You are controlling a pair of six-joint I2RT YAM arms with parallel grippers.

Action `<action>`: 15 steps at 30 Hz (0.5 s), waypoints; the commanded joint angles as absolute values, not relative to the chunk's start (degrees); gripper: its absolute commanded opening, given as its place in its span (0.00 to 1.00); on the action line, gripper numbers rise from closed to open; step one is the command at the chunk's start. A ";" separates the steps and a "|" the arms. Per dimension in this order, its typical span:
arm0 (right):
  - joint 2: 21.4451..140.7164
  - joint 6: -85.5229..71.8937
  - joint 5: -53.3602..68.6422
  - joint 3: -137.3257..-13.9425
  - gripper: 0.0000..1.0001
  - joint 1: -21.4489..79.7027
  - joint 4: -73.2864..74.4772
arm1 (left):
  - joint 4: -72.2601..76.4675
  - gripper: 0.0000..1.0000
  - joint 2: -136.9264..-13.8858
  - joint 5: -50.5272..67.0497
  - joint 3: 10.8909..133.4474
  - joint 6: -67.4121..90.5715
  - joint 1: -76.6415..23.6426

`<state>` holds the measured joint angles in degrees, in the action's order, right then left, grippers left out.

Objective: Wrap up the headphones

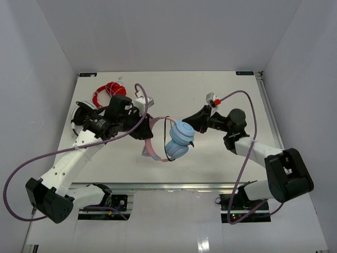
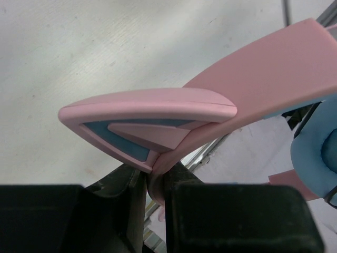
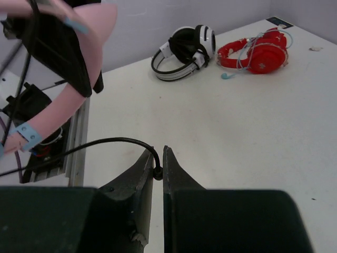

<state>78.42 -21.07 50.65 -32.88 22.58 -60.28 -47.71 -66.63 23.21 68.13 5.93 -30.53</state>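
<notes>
The headphones have light-blue earcups and a pink headband, and hang above the middle of the table. My left gripper is shut on the headband just below a pink cat ear, which sits right above the gripper; a blue earcup shows at the right. My right gripper is just right of the earcups and shut on the thin dark cable, pinched at its tips. The headband shows at the upper left of the right wrist view.
Black-and-white headphones and red headphones lie at the far left of the table; in the top view the red ones sit behind my left arm. The table's near edge has a metal rail.
</notes>
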 commanded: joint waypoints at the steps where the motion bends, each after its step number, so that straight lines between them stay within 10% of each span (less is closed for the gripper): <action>1: 75.26 -6.58 45.37 -45.71 0.08 22.32 -26.15 | -45.87 0.00 -69.96 22.21 69.47 3.56 -31.78; 15: 78.52 2.11 41.98 -60.36 0.08 22.32 1.28 | -37.18 0.00 -68.20 19.19 61.59 -12.99 -37.62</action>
<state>78.57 -2.51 45.66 -55.22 23.14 -3.18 -37.38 -69.38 15.99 62.30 -6.16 -36.15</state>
